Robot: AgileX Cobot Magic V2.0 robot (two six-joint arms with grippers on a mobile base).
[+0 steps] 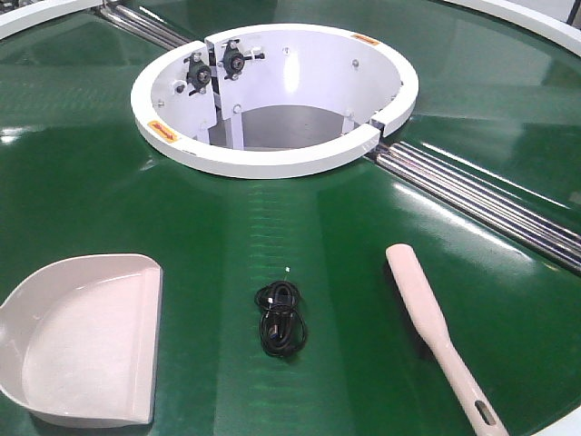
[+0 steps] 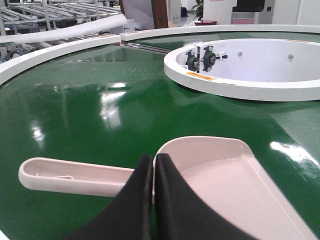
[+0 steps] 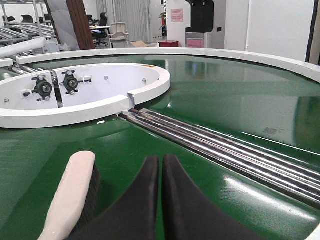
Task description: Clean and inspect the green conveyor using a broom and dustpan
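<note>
The green conveyor (image 1: 82,200) fills the front view, split by steel rollers (image 1: 481,200). The pale dustpan (image 1: 82,345) lies on it at lower left, its straight edge facing right. The broom (image 1: 427,318) lies at lower right, head pointing away and bristles down. Neither gripper shows in the front view. In the left wrist view my left gripper (image 2: 153,160) is shut and empty, just short of where the dustpan (image 2: 225,180) meets its handle (image 2: 70,176). In the right wrist view my right gripper (image 3: 161,161) is shut and empty above the belt, with the broom (image 3: 67,195) to its left.
A coiled black cable (image 1: 281,320) lies on the belt between dustpan and broom. The white ring housing (image 1: 272,100) with black bearing mounts rises at the centre back. A white rim (image 3: 280,60) bounds the belt's outer edge. The rollers (image 3: 225,145) run diagonally right of the right gripper.
</note>
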